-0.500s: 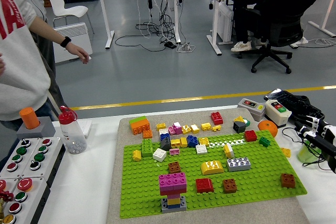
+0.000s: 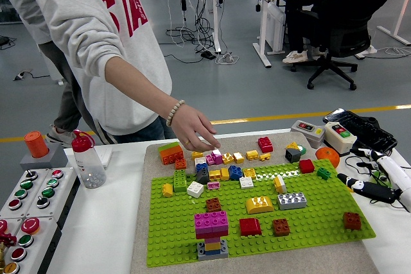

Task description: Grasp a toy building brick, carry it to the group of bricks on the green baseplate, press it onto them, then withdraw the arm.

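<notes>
The green baseplate (image 2: 173, 235) lies on a grey mat in the middle of the table. Near its front edge stands a stack of bricks (image 2: 212, 234) with a magenta brick on top, a yellow one under it and a grey-blue one at the bottom. Loose bricks lie around it: a red one (image 2: 250, 226), two brown ones (image 2: 280, 226) (image 2: 351, 220), a yellow one (image 2: 259, 204) and a grey one (image 2: 291, 200). My right hand (image 2: 372, 187) comes in at the right edge, just off the baseplate, fingers stretched out and holding nothing. A person's hand (image 2: 196, 129) hovers over the back row of bricks.
A control box with coloured buttons (image 2: 26, 197) and a red-capped bottle (image 2: 87, 158) stand at the left. At the back right are two button boxes (image 2: 308, 131) (image 2: 338, 137), an orange (image 2: 327, 156) and a black device (image 2: 359, 129).
The person has stepped in from the left and stretched a hand over the back bricks. My right hand has shifted slightly left and lower towards the baseplate's edge.
</notes>
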Available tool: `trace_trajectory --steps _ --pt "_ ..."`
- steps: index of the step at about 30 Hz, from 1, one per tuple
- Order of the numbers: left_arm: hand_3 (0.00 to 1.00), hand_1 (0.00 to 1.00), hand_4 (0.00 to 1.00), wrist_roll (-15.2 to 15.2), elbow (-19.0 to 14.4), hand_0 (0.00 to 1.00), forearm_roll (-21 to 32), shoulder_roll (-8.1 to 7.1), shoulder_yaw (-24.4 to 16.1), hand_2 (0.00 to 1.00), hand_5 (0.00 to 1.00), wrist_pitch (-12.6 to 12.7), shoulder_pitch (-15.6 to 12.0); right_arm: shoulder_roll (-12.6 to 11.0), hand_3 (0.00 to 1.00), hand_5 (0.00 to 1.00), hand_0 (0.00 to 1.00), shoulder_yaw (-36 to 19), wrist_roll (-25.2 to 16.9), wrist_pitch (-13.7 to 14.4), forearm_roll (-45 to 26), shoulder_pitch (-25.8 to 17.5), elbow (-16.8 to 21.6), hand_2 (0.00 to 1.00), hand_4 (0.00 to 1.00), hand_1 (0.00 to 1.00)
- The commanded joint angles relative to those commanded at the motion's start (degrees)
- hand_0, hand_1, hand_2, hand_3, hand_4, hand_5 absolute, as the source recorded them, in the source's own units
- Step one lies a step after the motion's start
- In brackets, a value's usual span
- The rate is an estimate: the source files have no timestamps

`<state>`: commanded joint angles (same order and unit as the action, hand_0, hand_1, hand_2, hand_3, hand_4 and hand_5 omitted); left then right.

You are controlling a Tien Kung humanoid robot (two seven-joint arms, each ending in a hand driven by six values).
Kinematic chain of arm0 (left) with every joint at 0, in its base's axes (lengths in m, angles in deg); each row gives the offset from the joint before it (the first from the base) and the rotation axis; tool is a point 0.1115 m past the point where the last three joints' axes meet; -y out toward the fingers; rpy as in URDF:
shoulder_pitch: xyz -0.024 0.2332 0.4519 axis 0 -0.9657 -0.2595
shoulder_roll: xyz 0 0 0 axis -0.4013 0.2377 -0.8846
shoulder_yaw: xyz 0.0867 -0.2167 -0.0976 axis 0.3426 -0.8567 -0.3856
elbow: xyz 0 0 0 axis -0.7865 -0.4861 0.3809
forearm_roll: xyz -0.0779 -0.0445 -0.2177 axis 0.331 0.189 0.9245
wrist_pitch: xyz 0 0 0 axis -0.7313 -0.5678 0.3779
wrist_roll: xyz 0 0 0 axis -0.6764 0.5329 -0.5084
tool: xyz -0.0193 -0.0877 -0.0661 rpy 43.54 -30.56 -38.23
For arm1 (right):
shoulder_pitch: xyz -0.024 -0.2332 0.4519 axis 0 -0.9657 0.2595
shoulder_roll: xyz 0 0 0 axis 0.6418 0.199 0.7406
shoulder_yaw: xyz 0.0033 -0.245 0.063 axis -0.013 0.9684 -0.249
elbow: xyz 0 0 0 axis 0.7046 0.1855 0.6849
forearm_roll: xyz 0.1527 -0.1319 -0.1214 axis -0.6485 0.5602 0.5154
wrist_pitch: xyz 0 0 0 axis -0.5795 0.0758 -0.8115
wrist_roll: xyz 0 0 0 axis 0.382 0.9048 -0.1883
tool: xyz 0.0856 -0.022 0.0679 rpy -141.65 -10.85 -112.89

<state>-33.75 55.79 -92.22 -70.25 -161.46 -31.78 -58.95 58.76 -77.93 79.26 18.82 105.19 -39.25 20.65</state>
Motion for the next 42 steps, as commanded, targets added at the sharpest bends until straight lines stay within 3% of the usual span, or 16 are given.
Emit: trace_trajectory --steps 10,21,22,27,28,33,34,42 --pt "0.570 0.686 0.283 -0.05 0.00 0.653 0.13 -0.04 0.08 0.673 0.998 -0.03 -0.07 0.29 0.918 0.381 0.922 -0.52 2.49 -0.90 12.86 -1.08 -0.23 0.929 0.844 0.840" --pt "0.570 0.686 0.283 -0.13 0.00 0.653 -0.07 -0.06 0.09 0.673 0.998 -0.04 -0.15 0.34 0.913 0.364 0.922 -1.09 2.81 -1.66 14.87 -2.02 0.01 0.927 0.836 0.837" --pt "0.571 0.685 0.284 -0.15 0.00 0.653 -0.07 -0.05 0.08 0.674 0.998 -0.04 -0.13 0.32 0.903 0.152 0.914 -1.12 2.82 -1.64 14.99 -2.01 0.05 0.916 0.680 0.831" --pt "0.571 0.685 0.284 -0.19 0.00 0.653 0.11 0.01 0.25 0.674 0.998 0.00 -0.07 0.23 0.903 0.152 0.914 -1.12 2.39 -0.49 15.54 -1.91 0.16 0.916 0.680 0.831" --pt "0.571 0.684 0.283 -0.19 0.00 0.654 0.17 0.02 0.28 0.673 0.998 0.00 -0.04 0.22 0.902 0.212 0.914 -1.16 2.31 -0.36 15.58 -1.89 0.18 0.914 0.739 0.829" --pt "0.571 0.684 0.283 -0.16 0.00 0.654 0.20 0.02 0.23 0.673 0.998 -0.02 0.11 0.07 0.902 0.212 0.914 -1.45 2.31 -2.36 15.78 -1.81 0.13 0.914 0.739 0.829" --pt "0.572 0.685 0.283 -0.15 0.00 0.653 0.20 0.02 0.21 0.673 0.998 -0.02 0.13 0.04 0.925 0.338 0.925 -1.50 2.32 -2.80 15.82 -1.81 0.10 0.923 0.841 0.839" --pt "0.572 0.685 0.282 -0.07 0.00 0.653 0.32 0.01 0.20 0.674 0.998 -0.02 0.34 -0.16 0.926 0.324 0.933 -1.37 2.75 -4.77 16.10 -1.57 -0.03 0.925 0.831 0.846"
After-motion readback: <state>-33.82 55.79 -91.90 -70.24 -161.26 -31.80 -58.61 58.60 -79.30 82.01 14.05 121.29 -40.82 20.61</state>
